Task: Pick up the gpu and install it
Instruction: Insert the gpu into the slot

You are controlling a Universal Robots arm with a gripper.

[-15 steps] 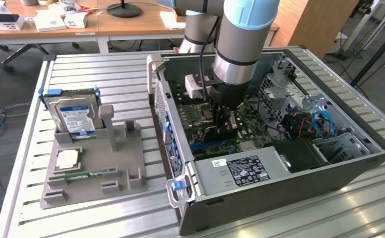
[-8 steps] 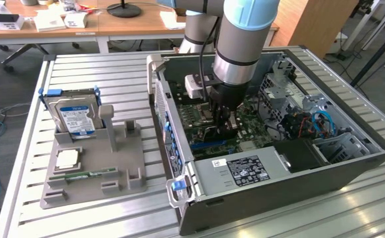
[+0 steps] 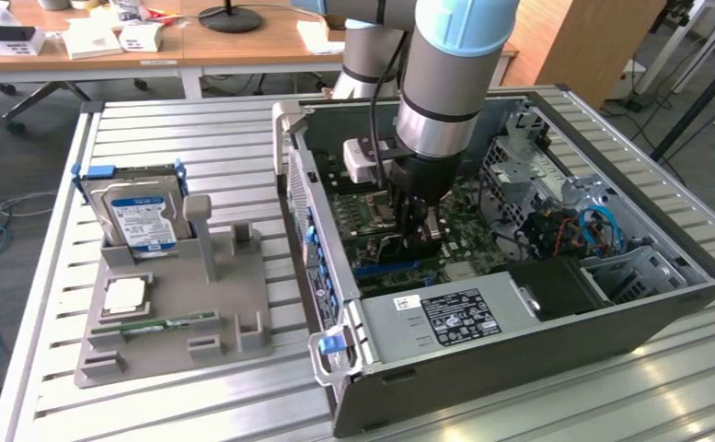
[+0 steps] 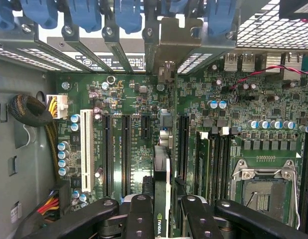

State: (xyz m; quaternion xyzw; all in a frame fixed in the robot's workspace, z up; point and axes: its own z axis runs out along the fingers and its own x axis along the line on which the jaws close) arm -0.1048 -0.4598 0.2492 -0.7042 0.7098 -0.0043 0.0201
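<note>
Jaws [image 4: 161,211] shut tight on the gpu [image 4: 162,164], gripping it by both flat sides. Gpu held on its thin edge, long side running toward the silver bracket [image 4: 180,37] at the back wall, just above the green board [image 4: 139,99]. All down inside the open computer case [image 3: 651,318]. Blue-label hard drive [image 3: 140,219] standing in the grey holder tray [image 3: 173,318] on the bench [image 3: 38,368].

A slatted metal table [image 3: 51,304] stands on grey floor [image 3: 14,129]. Beyond the jaws sit wooden desks [image 3: 210,46], apparently cluttered with papers.
</note>
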